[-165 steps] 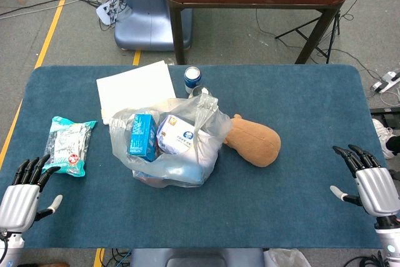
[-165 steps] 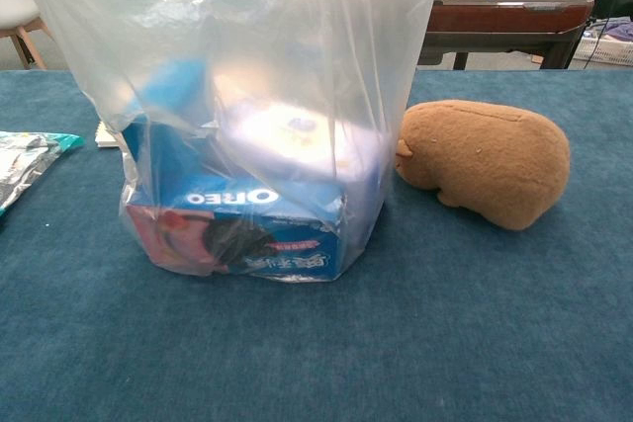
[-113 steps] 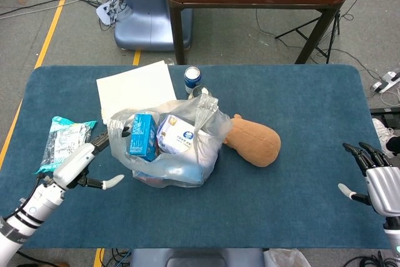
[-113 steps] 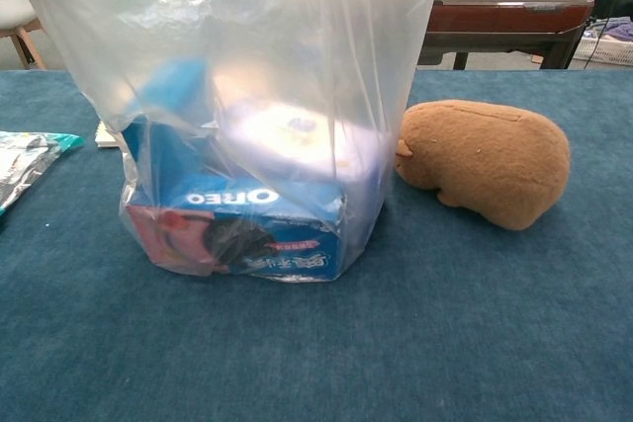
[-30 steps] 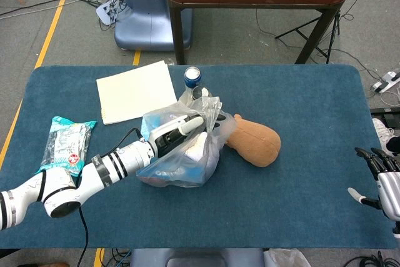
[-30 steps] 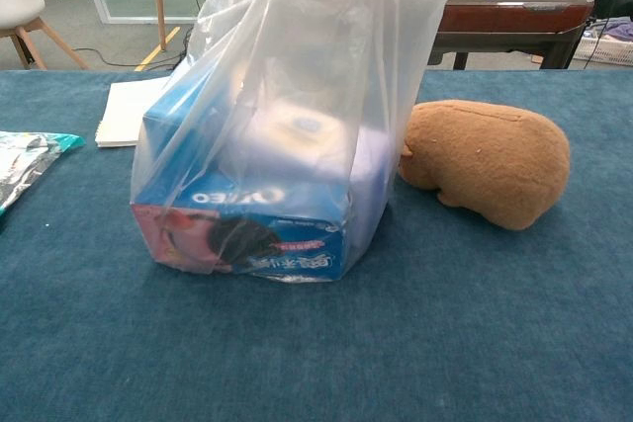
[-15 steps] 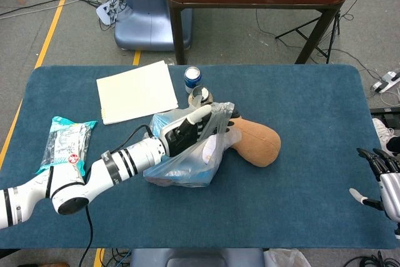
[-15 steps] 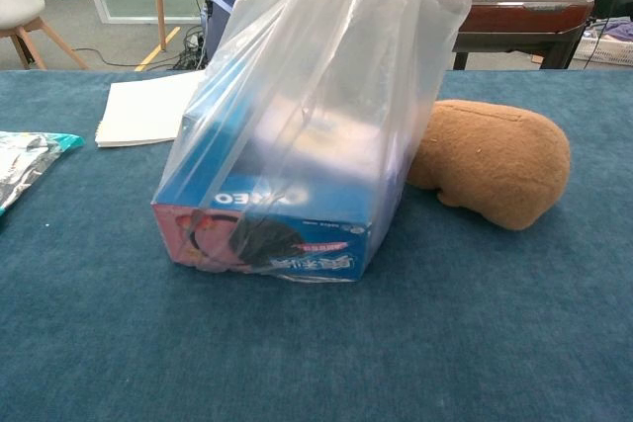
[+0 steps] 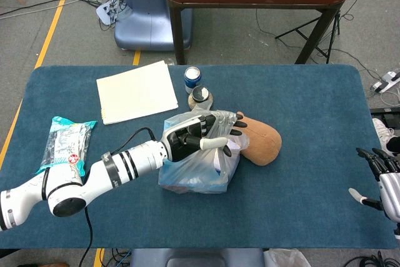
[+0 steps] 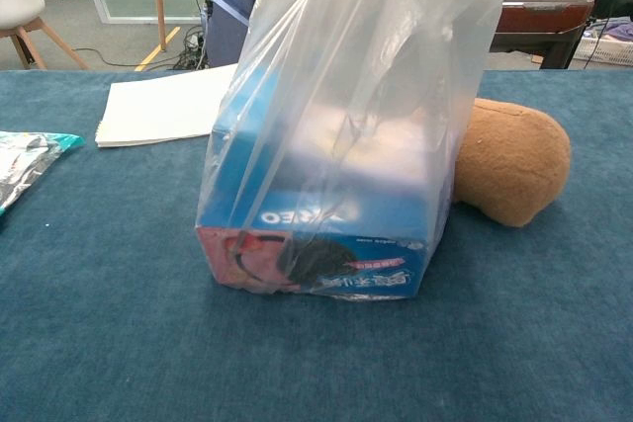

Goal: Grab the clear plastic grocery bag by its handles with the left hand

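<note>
The clear plastic grocery bag [image 9: 201, 172] stands mid-table with a blue Oreo box [image 10: 321, 249] and other packs inside. My left hand [image 9: 199, 136] reaches in from the left and sits on top of the bag, fingers held out nearly straight through the gathered handles. In the chest view the bag [image 10: 346, 116] fills the middle, its top pulled upward out of frame, and the hand itself is hidden. My right hand [image 9: 382, 178] hovers at the table's right edge, fingers apart, holding nothing.
A brown plush toy [image 9: 261, 137] lies against the bag's right side. A blue can [image 9: 192, 79] and a small jar [image 9: 201, 96] stand behind the bag. A paper pad [image 9: 136, 90] and a teal snack packet [image 9: 62, 145] lie to the left.
My left hand has reached through the bag's handles and drawn the bag to the right, up against the plush toy. The right hand has stayed put.
</note>
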You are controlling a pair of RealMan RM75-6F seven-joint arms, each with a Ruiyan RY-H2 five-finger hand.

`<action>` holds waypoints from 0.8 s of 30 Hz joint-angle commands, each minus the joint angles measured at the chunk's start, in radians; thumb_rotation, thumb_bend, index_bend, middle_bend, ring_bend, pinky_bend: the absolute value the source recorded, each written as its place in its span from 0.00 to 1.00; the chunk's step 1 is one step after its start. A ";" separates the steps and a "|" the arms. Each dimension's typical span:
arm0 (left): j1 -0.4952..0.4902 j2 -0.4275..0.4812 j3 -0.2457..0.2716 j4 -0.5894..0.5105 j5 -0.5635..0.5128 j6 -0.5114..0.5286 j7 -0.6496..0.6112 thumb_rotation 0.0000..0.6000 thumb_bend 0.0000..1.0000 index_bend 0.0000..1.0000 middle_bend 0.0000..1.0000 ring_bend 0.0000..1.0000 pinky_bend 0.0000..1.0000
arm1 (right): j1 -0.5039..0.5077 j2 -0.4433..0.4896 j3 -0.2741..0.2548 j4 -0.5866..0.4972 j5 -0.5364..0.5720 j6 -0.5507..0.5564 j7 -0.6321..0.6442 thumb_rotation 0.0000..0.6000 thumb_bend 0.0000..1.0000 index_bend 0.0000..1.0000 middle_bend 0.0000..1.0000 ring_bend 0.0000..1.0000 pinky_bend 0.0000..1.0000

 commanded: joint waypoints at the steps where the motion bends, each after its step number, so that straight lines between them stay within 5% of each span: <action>1: 0.015 0.003 -0.023 -0.004 -0.035 -0.030 0.031 1.00 0.22 0.21 0.24 0.23 0.49 | 0.000 0.001 0.000 -0.002 -0.001 0.000 -0.001 1.00 0.10 0.15 0.26 0.12 0.21; 17: 0.014 0.054 -0.031 -0.002 -0.277 -0.091 0.274 1.00 0.22 0.40 0.48 0.52 0.87 | 0.001 0.003 0.001 -0.006 0.000 -0.003 -0.006 1.00 0.10 0.15 0.26 0.12 0.21; 24: -0.038 0.122 0.046 -0.011 -0.327 -0.086 0.451 1.00 0.22 0.50 0.62 0.64 1.00 | 0.001 0.001 0.001 -0.004 0.001 -0.004 -0.004 1.00 0.10 0.15 0.26 0.12 0.21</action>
